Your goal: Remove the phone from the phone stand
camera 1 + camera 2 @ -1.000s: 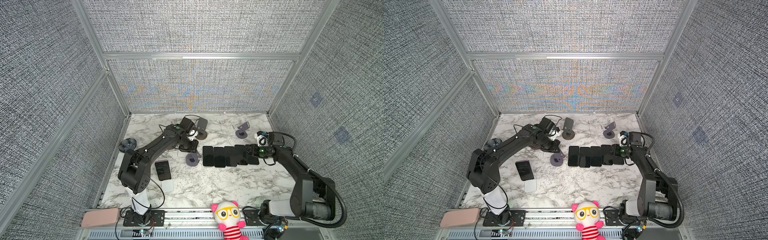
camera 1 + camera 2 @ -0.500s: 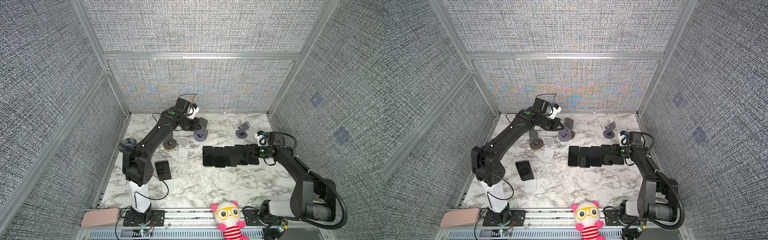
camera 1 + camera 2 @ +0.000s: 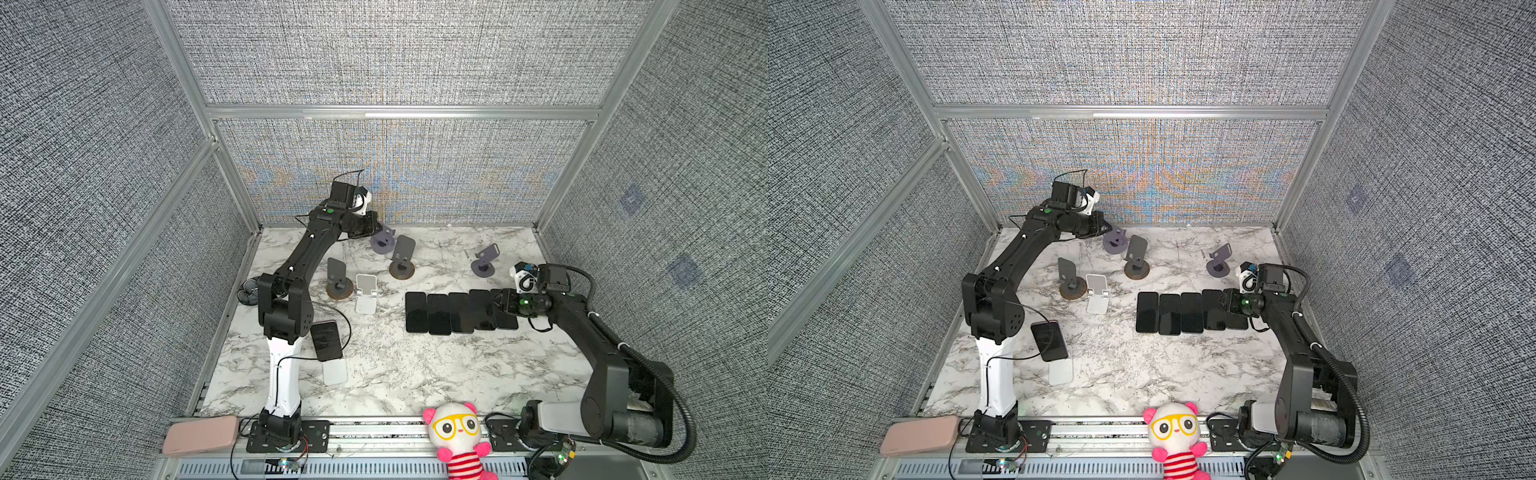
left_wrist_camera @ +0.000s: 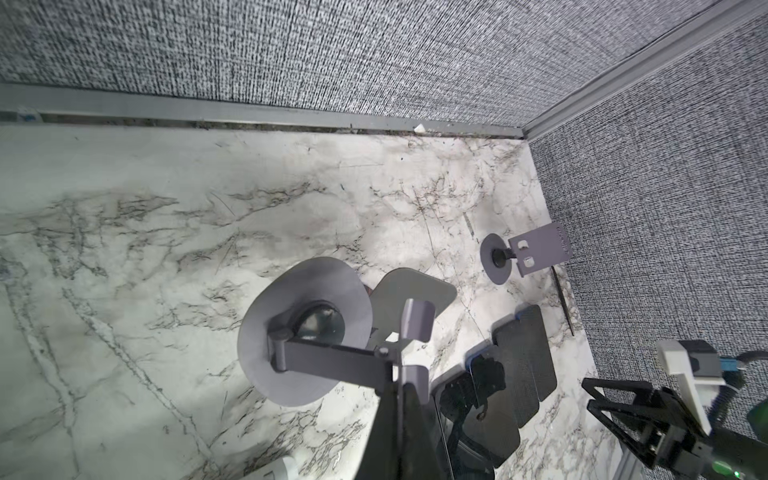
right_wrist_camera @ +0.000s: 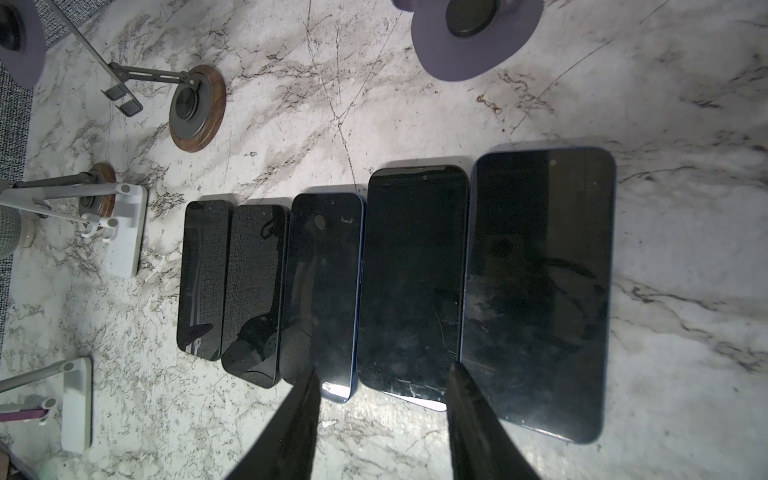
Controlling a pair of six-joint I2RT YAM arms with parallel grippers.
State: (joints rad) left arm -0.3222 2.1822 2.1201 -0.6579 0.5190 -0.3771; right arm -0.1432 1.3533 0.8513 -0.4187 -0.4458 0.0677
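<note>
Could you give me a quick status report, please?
Left gripper shut on purple stand, aloft. Right gripper open over phone row. Phone on white stand, untouched. Cable loops across it.

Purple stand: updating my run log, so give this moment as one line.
left pincer shut on purple stand, tilted | right pincer open over phone row

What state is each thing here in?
left gripper: jaws shut on the tipped purple stand.
tipped purple stand: held, empty.
right gripper: jaws open over the phone row.
phone row: five flat, screens dark.
front phone: leaning on the front white stand, screen dark.
wood-base stands: upright, empty.
middle white stand: upright, empty.
right purple stand: upright, empty.
</note>
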